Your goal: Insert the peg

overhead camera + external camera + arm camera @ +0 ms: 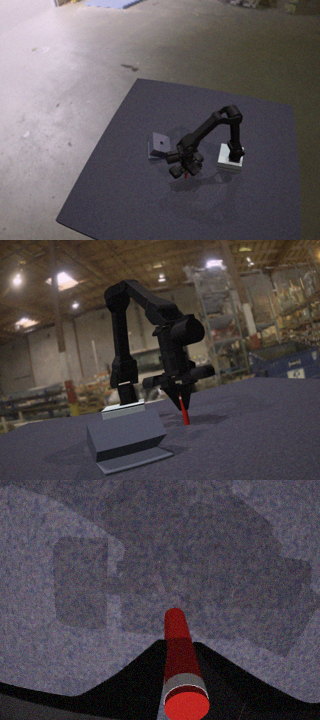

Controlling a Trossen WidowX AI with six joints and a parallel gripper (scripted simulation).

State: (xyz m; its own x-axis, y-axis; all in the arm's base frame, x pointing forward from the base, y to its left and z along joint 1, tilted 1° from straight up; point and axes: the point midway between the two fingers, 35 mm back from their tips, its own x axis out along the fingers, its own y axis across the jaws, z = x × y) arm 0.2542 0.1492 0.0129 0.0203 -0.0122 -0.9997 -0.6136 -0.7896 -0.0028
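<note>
The red round peg (186,175) (184,415) (186,706) stands upright on the table, with a pale ring near its top. My gripper (183,409) (178,650) points down around it and is shut on the peg, one finger on each side, with the peg's top above the fingertips and its bottom below them. In the top view the fingers are hidden behind the gripper body. The sloped panel (158,148) (126,432) stands on the table near the gripper. Its one dark round hole (161,142) shows in the top view; the exterior view shows only the block's back.
The robot's base sits on a white block (222,156) (124,411), on the far side of the gripper from the panel. The dark table (124,201) (245,436) carries the arm, the panel and the peg. The panel has a thin foot plate (136,460) at its back.
</note>
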